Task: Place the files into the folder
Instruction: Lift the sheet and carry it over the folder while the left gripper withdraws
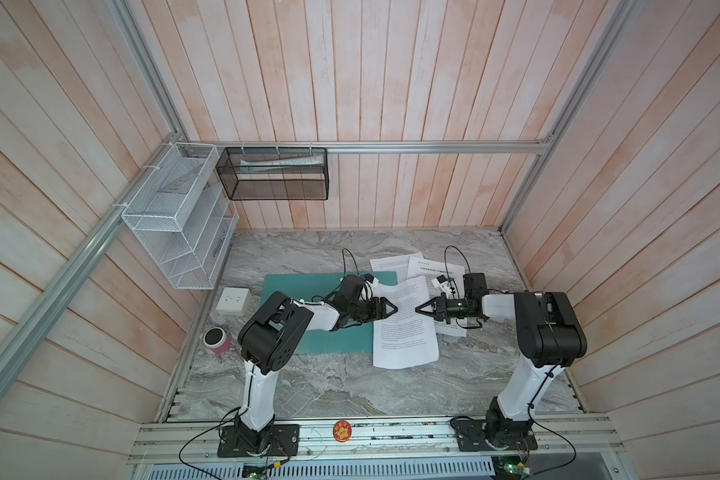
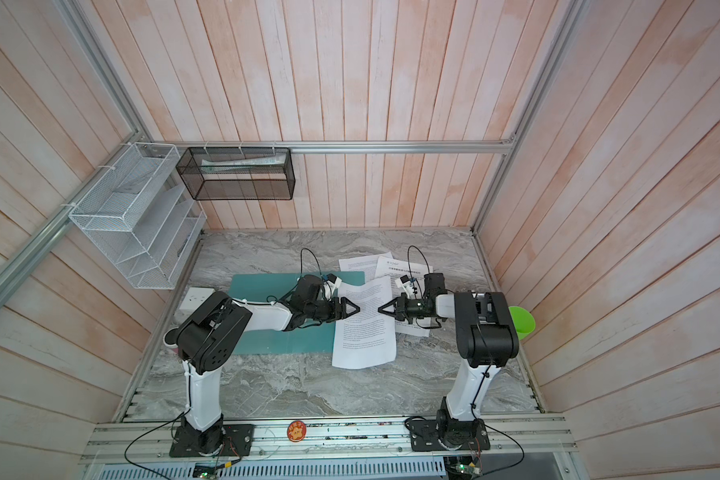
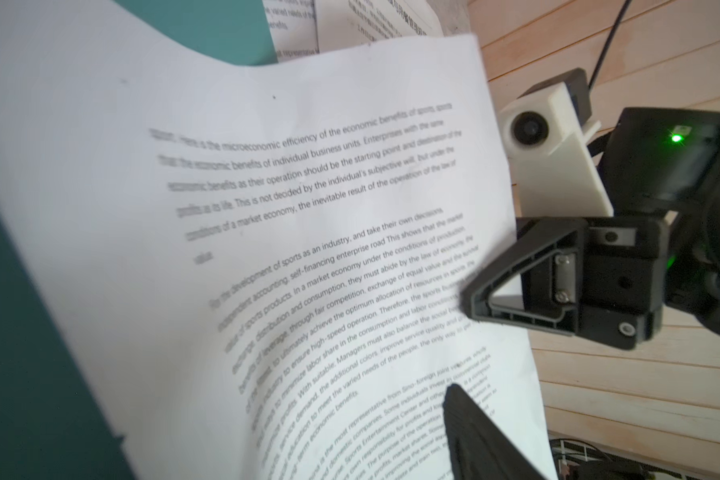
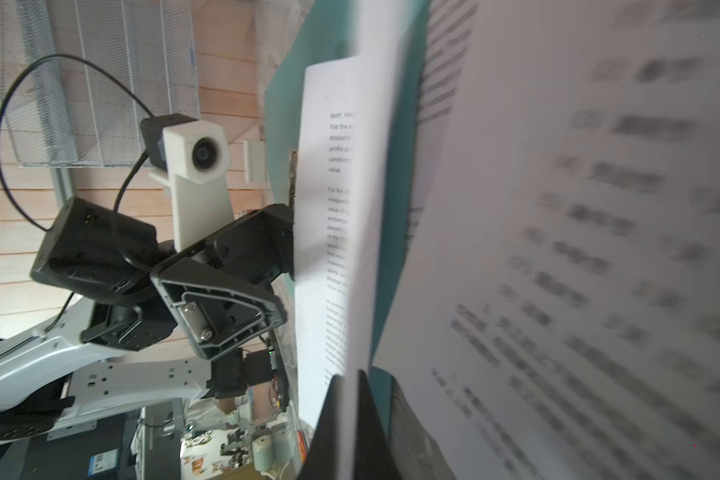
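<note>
White sheet [image 1: 405, 340]: my right claw [image 1: 417, 310] clamped shut on its edge; my left claw [image 1: 395, 309] opposite, jaws wide apart.

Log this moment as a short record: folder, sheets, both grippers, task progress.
folder: teal, flat on the table, left of centre
front sheet: raised and curved, overlapping the folder's right edge
back sheets: two, on the table behind the front sheet
right gripper: shut on the front sheet's right side
left gripper: open, astride the front sheet's left side
progress: all three visible sheets are outside the folder
</note>
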Available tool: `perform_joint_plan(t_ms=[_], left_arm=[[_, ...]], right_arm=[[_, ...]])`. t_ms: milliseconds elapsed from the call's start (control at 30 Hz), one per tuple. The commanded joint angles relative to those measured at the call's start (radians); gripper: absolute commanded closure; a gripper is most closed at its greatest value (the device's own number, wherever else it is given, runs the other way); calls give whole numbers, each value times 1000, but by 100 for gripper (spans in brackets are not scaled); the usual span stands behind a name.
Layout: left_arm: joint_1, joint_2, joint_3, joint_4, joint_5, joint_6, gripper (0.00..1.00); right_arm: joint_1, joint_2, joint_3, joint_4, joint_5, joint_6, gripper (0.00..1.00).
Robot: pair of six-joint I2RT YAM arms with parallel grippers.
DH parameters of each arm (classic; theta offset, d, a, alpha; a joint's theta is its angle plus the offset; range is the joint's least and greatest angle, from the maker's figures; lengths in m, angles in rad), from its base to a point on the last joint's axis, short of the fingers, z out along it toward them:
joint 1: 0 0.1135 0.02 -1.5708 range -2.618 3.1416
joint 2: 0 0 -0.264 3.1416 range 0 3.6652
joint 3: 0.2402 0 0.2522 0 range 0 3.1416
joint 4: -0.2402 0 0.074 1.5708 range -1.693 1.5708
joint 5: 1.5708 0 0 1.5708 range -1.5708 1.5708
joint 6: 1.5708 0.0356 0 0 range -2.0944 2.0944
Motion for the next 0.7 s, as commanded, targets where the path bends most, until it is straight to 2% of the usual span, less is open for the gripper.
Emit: perform_joint_plan(t_ms=[0, 133, 233, 433, 500, 567, 667], left_arm=[[39, -100, 8, -70, 30, 45, 28], [93, -193, 18, -151, 39, 77, 27], [140, -248, 47, -232, 22, 110, 27], [255, -316, 83, -340, -31, 180, 23], [296, -316, 89, -364, -50, 198, 16], [334, -318, 89, -386, -86, 208, 1], [408, -330, 55, -383, -131, 195, 0]], right_arm=[[52, -64, -54, 330, -86, 274, 100], [138, -83, -59, 592, -46, 498, 100], [195, -50, -16, 709, 7, 610, 100], [267, 137, 111, 1012, 117, 868, 100], [290, 207, 185, 1037, 136, 897, 100], [315, 263, 250, 997, 156, 880, 100], [351, 350, 337, 977, 179, 886, 100]])
